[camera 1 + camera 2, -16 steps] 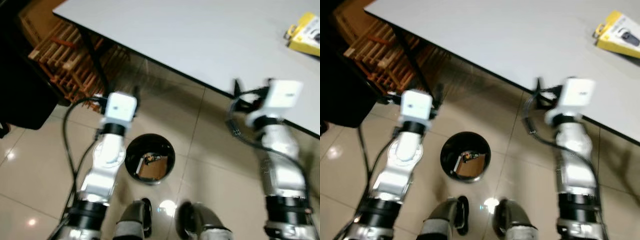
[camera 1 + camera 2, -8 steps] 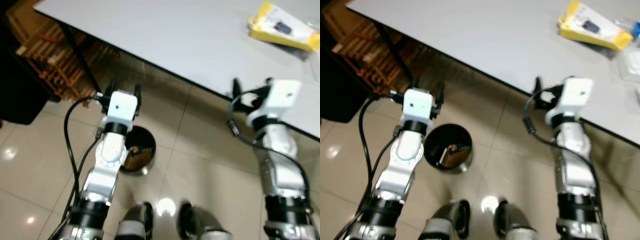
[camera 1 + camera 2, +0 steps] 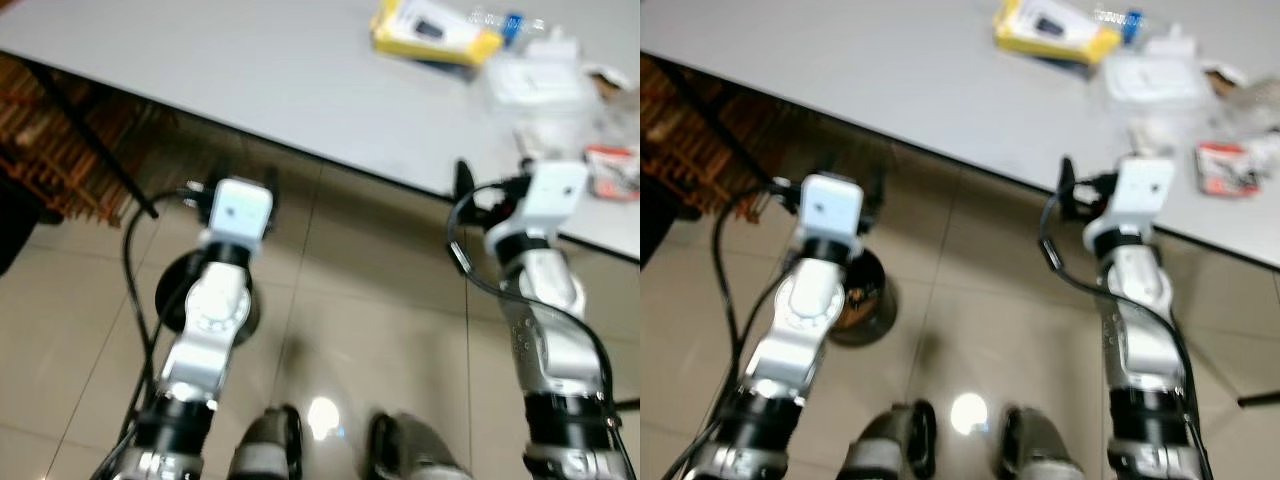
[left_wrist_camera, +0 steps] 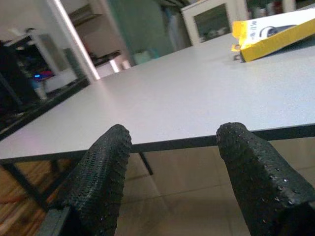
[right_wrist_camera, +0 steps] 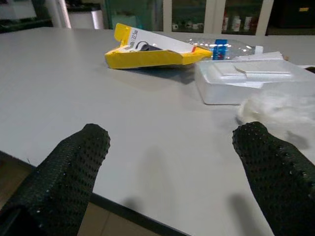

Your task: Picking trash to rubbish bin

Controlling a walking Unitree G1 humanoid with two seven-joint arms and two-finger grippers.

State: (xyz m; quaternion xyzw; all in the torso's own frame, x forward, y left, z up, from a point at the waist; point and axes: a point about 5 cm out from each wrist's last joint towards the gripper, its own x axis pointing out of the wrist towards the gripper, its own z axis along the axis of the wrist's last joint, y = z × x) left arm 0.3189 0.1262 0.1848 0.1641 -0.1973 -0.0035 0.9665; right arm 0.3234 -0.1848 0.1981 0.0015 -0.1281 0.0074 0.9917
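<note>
On the far right of the grey table (image 3: 300, 80) lie a yellow package (image 5: 152, 53), a plastic bottle (image 5: 231, 47) and a white foam box (image 5: 251, 78). Right gripper (image 5: 172, 167) and left gripper (image 4: 172, 167) both gape empty at the table's near edge. Down by the left arm stands the black rubbish bin (image 3: 865, 305).

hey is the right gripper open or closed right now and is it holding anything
Open and empty. In the right wrist view the right gripper has its jaws spread wide with only the grey table showing between them.

Both arms raised forward; left gripper (image 4: 172, 182) open; right gripper (image 5: 172, 172) open
</note>
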